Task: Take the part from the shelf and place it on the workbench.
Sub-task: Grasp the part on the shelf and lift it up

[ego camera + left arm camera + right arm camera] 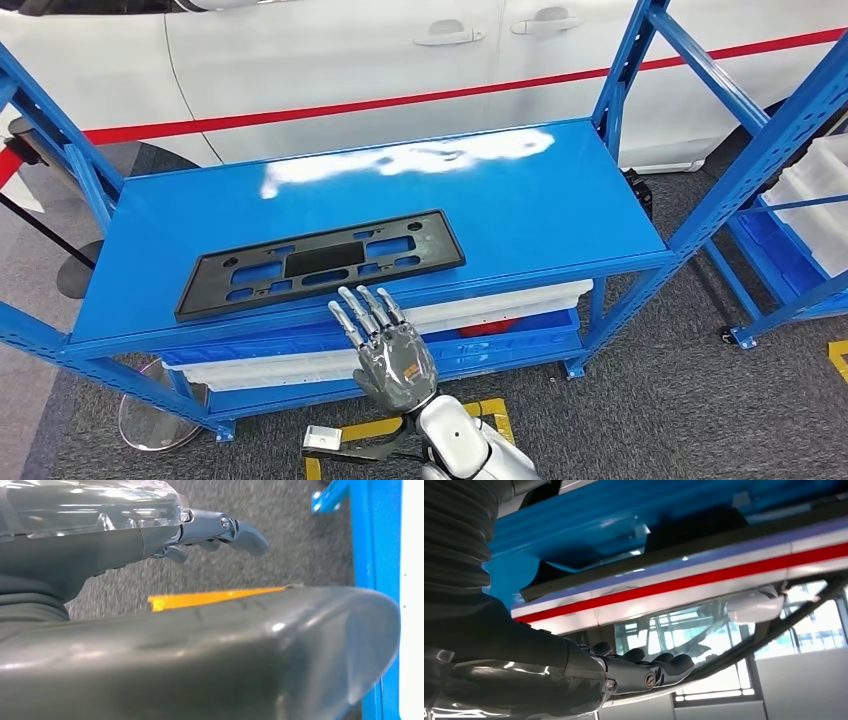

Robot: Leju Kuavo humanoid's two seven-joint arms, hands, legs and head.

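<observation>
A black rectangular part (320,262) with several cut-outs lies flat on the blue shelf top (520,200), near its front edge. My right hand (385,345) is raised just in front of and above that edge, fingers spread and pointing at the part, holding nothing and not touching it. In the right wrist view the right hand's fingers (649,667) are stretched out empty, and the part's dark edge (624,570) lies beyond them against the blue shelf. My left hand (220,530) hangs over the grey floor with nothing in it.
A white car with a red stripe (330,105) stands close behind the shelf. White trays (500,305) fill the lower shelf level. A second blue rack (790,160) with white bins stands at the right. Yellow floor tape (490,410) and a clear round object (155,410) lie below.
</observation>
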